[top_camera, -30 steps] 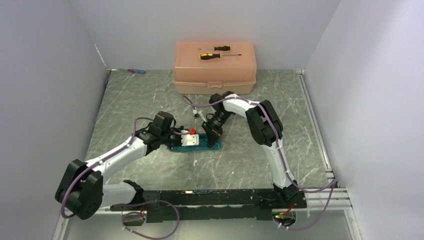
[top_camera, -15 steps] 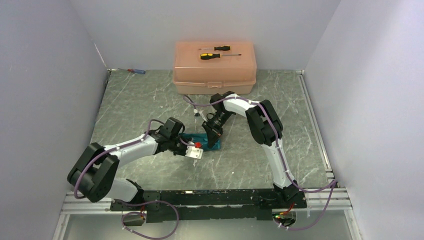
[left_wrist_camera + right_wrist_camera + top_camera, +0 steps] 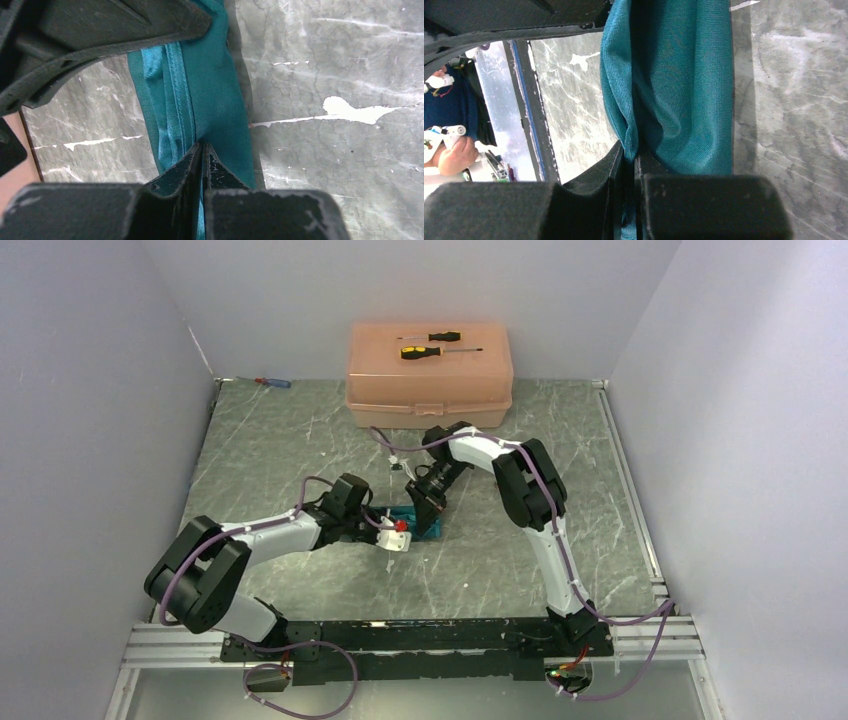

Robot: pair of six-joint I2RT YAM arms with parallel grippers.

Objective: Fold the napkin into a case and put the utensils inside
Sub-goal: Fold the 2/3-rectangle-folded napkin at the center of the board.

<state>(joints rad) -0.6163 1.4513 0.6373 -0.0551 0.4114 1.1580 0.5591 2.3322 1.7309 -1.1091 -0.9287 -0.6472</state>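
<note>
Now: left claw (image 3: 202,152) pinched shut on the napkin (image 3: 220,95); right claw (image 3: 630,157) likewise. Napkin teal, thin, bunched into narrow lengthwise folds, running from each claw's tips toward 12 o'clock, lying on the marbled table (image 3: 325,65).

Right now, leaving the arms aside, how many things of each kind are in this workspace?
yellow-and-black screwdrivers: 2
small red-and-blue screwdriver: 1
peach plastic box: 1
teal cloth napkin: 1
Total: 5
</note>
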